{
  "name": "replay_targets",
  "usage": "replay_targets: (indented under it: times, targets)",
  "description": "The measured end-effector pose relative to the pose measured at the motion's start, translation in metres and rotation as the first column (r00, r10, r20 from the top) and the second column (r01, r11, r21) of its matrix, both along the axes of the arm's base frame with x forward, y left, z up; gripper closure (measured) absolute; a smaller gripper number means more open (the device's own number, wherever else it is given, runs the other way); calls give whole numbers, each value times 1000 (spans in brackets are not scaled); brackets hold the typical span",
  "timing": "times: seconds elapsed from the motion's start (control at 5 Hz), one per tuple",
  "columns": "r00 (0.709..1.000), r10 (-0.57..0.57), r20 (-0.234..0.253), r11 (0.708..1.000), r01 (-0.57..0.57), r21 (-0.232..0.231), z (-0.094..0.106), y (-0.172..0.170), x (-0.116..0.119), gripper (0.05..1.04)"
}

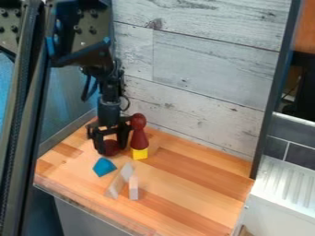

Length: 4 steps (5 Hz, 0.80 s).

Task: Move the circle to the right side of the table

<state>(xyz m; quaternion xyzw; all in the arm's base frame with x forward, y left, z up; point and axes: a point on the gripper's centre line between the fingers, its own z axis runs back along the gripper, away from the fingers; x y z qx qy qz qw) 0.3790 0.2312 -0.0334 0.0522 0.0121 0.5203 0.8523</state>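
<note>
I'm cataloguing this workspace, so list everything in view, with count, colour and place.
Circle: one, dark red, under the arm's end
Pin-shaped piece: one, dark red, right of the circle
Small block: one, yellow, at the pin's foot
Angular block: one, blue, in front of the circle
Pale blocks: two, whitish and pinkish, near the front
Table: one, wood-brown, beneath these
Plank wall: one, whitish, behind
Ridged tray: one, white, right edge
Bars: dark, left edge, count unclear
Robot arm: one, black, upper left
</note>
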Motion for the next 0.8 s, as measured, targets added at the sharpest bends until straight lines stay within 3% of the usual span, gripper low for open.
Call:
replay_targets:
  times: [0.2, 0.4, 0.6, 0.8]
  targets:
    - [999, -52, 17, 998, 51, 36, 32, 6, 1, 306]
    - [996, -73, 44, 996, 71, 44, 59, 10, -3, 306]
    - [991, -122, 60, 992, 123, -11, 88, 10, -14, 306]
    - [970, -236, 66, 970, 239, -50, 104, -7, -22, 306]
